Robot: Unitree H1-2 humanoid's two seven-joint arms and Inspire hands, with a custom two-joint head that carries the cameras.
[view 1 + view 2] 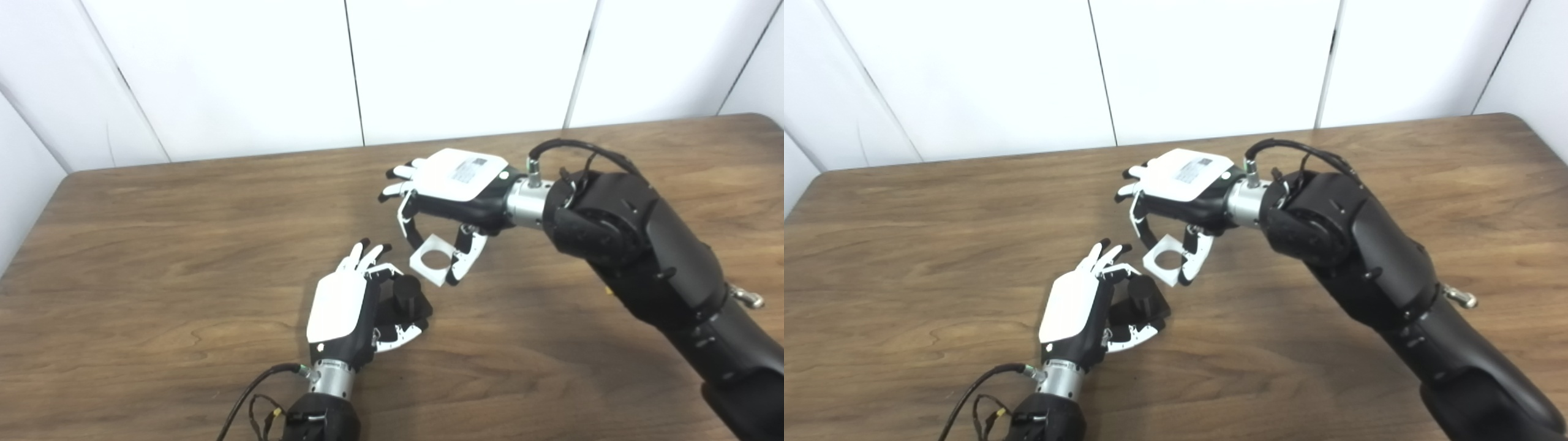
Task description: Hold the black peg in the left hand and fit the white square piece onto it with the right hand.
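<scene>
My left hand (349, 306) sits low near the table's front middle, shut on the black peg (407, 294), whose round top points up and to the right. The white square piece (430, 260), with a round hole in its middle, is pinched between the thumb and fingers of my right hand (456, 184). That hand hovers above and to the right of the peg. The piece hangs tilted, just up and right of the peg's top, a small gap apart from it.
The brown wooden table (153, 245) spreads to all sides of both hands. White wall panels (245, 73) rise behind its far edge. My bulky black right forearm (661, 269) crosses the right side of the table.
</scene>
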